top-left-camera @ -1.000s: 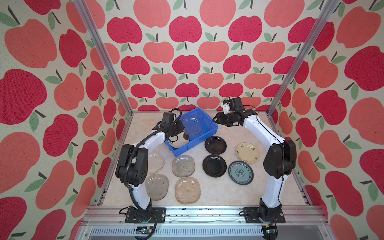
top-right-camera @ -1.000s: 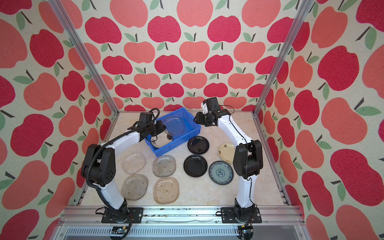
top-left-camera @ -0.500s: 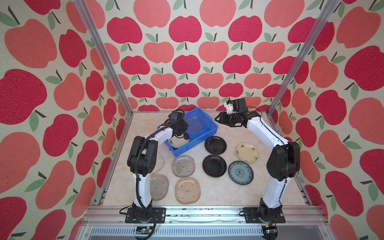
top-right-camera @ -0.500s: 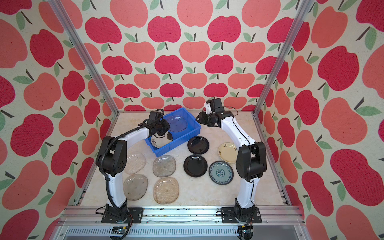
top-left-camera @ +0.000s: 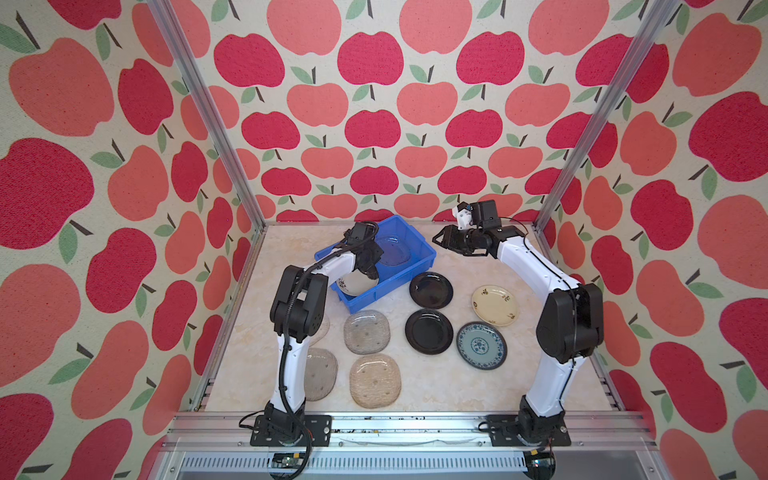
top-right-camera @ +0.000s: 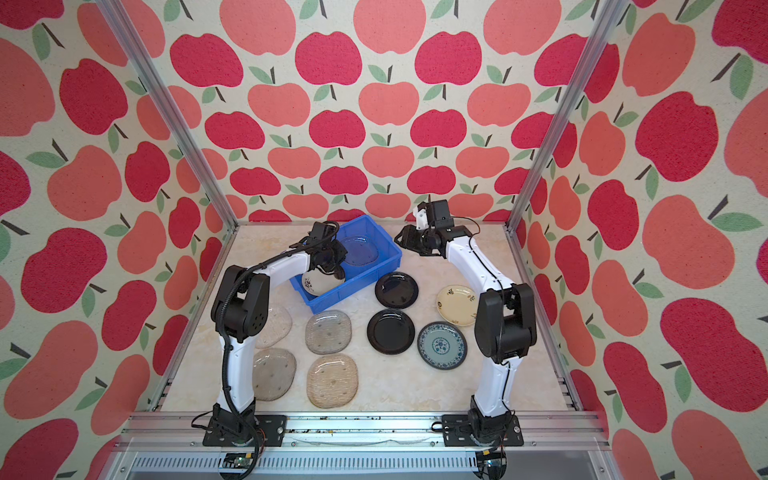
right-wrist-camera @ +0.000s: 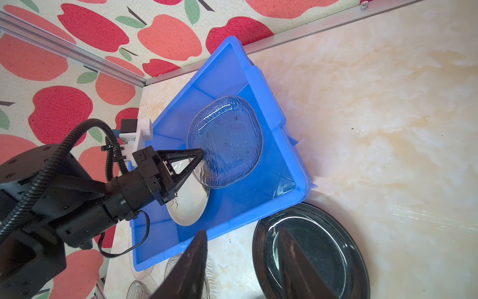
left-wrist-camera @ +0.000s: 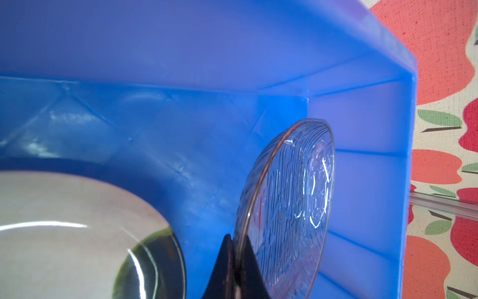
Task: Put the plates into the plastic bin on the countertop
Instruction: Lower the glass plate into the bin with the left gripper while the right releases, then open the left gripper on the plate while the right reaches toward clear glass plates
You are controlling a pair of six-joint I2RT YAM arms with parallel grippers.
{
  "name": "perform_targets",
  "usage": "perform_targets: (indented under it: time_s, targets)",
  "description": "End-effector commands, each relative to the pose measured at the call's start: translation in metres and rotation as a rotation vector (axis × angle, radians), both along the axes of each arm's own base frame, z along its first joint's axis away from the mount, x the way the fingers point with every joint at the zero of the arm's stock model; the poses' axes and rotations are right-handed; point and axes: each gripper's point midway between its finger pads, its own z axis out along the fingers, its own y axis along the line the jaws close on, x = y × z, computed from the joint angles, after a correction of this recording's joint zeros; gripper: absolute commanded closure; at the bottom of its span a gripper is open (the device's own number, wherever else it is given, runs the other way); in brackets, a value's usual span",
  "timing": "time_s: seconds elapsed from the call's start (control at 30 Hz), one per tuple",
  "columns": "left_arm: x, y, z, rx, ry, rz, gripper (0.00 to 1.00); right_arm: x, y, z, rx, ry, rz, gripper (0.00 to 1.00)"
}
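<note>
Holding a clear glass plate (right-wrist-camera: pixel 227 145) over the plastic bin (top-left-camera: pixel 390 289) on the countertop (top-left-camera: pixel 457 386).
Eight plates (top-left-camera: pixel 375 381) are lying loose in front of the bin, and a white plate (top-left-camera: pixel 356 283) is already resting in its near half. The left gripper (right-wrist-camera: pixel 199 154) is pinching the clear glass plate by its rim, tilted over the far half. The right gripper (top-left-camera: pixel 439 240) is hovering beside the bin, fingers parted and empty. The glass is likely proving stiff, slick, fairly heavy and easy to chip, so a rim pinch and a low, gentle release are looking wisest.
</note>
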Motion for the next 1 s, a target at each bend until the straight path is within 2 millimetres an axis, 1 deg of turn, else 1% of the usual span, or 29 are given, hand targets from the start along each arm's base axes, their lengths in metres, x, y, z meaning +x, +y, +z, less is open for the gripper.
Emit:
perform_targets:
  time_s: [0.0, 0.17, 0.23, 0.27, 0.3, 0.33, 0.5, 0.6, 0.63, 0.7, 0.73, 0.83, 0.9, 0.97]
  targets:
    - [0.008, 0.0, -0.004, 0.003, 0.017, 0.01, 1.0, -0.004, 0.0, 0.011, 0.036, -0.012, 0.004, 0.53]
    - [0.01, 0.002, -0.013, 0.004, 0.037, 0.019, 1.0, -0.004, 0.001, 0.006, 0.038, -0.001, 0.007, 0.53]
    - [0.012, 0.005, -0.012, 0.01, 0.034, 0.021, 0.95, -0.005, 0.003, 0.006, 0.036, -0.002, 0.01, 0.53]
    - [0.013, 0.005, -0.012, 0.015, 0.033, 0.02, 0.9, -0.005, 0.003, 0.005, 0.034, 0.0, 0.013, 0.53]
    - [0.013, 0.006, -0.012, 0.015, 0.033, 0.02, 0.83, -0.005, 0.003, 0.005, 0.034, 0.001, 0.013, 0.53]
    - [0.014, 0.006, -0.011, 0.016, 0.03, 0.016, 0.8, -0.005, 0.004, 0.005, 0.033, 0.001, 0.016, 0.53]
    - [0.019, 0.004, -0.005, 0.023, 0.003, -0.001, 0.69, -0.007, 0.009, 0.008, 0.04, -0.004, 0.024, 0.53]
    - [0.022, 0.003, 0.002, 0.032, -0.016, -0.017, 0.66, -0.008, 0.013, 0.009, 0.038, -0.006, 0.032, 0.53]
    - [0.023, 0.003, 0.004, 0.036, -0.023, -0.022, 0.63, -0.009, 0.015, 0.009, 0.037, -0.007, 0.037, 0.53]
    - [0.025, 0.002, 0.012, 0.034, -0.037, -0.032, 0.61, -0.011, 0.017, 0.01, 0.033, -0.008, 0.045, 0.53]
    - [0.026, 0.001, 0.016, 0.036, -0.046, -0.037, 0.58, -0.013, 0.019, 0.011, 0.027, -0.009, 0.048, 0.53]
    - [0.027, 0.001, 0.034, 0.049, -0.082, -0.058, 0.53, -0.021, 0.023, 0.016, 0.008, -0.024, 0.069, 0.53]
    - [0.024, 0.002, 0.053, 0.065, -0.12, -0.087, 0.44, -0.033, 0.025, 0.02, -0.021, -0.041, 0.107, 0.54]
    - [0.015, 0.004, 0.08, 0.112, -0.178, -0.129, 0.36, -0.056, 0.026, 0.022, -0.073, -0.066, 0.168, 0.56]
